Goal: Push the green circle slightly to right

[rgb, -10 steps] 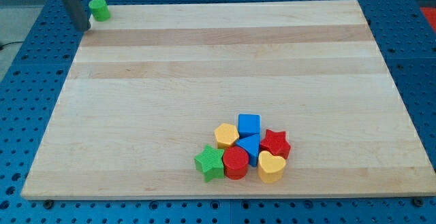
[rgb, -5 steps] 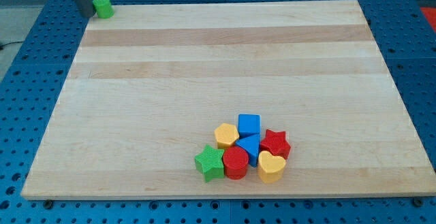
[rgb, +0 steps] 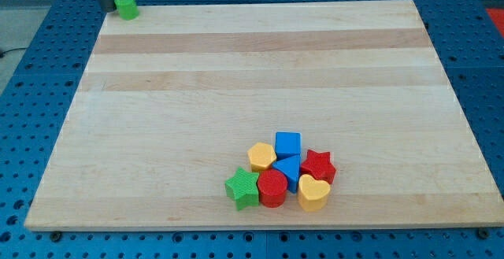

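Sitting at the far upper-left corner of the desk (rgb: 157,94), the green circle (rgb: 126,6) is being touched, or very nearly touched, on its left side by my tip (rgb: 106,8); whether contact is being made cannot be told. Nothing is being held by the tip, since the rod is ending plainly, with no fingers to open or close.

Well apart from the tip, toward the view's lower right, a tight cluster of blocks is being shown. A blue cube (rgb: 288,144) is lying at its top, with a yellow hexagon (rgb: 261,157) and a second blue block (rgb: 288,168) just below it. A red star (rgb: 318,166) is being seen on the cluster's right, a yellow heart (rgb: 313,193) beneath it, a red cylinder (rgb: 272,188) at the bottom middle, and a green star (rgb: 242,188) at the left end.
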Available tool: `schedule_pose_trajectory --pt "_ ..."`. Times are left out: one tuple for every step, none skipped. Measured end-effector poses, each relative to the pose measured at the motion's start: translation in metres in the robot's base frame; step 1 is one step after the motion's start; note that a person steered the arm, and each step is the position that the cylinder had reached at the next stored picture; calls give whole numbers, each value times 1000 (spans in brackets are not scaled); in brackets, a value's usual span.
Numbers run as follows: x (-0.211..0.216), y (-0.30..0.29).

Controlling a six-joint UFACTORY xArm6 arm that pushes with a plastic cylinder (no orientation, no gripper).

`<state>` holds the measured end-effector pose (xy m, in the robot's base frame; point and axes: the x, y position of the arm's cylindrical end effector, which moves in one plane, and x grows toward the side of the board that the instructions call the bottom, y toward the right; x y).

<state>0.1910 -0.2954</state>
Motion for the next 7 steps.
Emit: schedule_pose_trajectory --pt "1 11" --pt "1 36" --pt "1 55" --pt "1 58" --pt "2 78" --pt "5 104" --pt "14 129"
